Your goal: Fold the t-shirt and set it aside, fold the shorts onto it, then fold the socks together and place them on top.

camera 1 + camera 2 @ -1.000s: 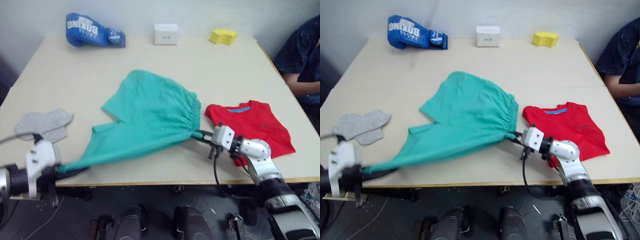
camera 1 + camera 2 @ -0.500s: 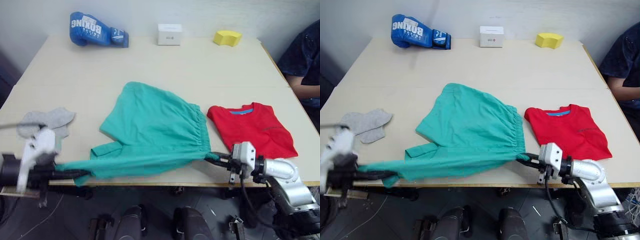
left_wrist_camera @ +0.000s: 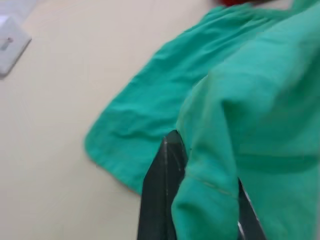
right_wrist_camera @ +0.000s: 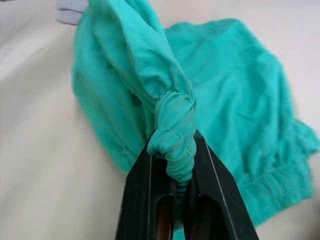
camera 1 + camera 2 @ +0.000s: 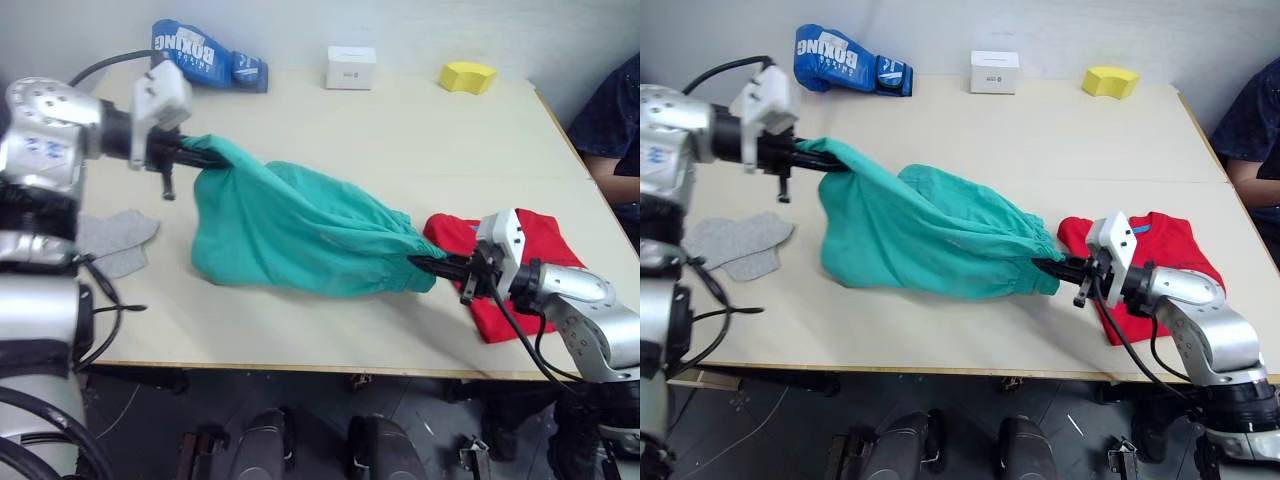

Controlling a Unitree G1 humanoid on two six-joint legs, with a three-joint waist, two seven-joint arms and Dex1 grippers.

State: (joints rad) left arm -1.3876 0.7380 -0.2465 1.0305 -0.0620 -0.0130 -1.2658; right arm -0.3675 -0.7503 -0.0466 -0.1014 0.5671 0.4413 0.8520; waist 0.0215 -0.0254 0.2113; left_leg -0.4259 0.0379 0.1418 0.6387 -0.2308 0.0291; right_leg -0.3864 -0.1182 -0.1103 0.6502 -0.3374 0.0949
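Teal-green shorts are held stretched between both claws above the middle of the pale surface, lower folds resting on it. Left claw is clenched on one end of the shorts at about 10 o'clock of the surface; in the left wrist view the cloth is seen wrapped over the black fingers. Right claw is clenched on the bunched elastic waistband at about 4 o'clock; in the right wrist view the gathered cloth is pinched between the fingers. Red t-shirt is lying folded at 3 o'clock, partly covered by the right arm, just beside the waistband end. Grey socks are lying at 8 o'clock near the front-left edge, apart from the shorts. Blue boxing glove, white box and yellow block are set along the far edge at 11, 12 and 1 o'clock. A person's dark sleeve is seen past the 3 o'clock edge.
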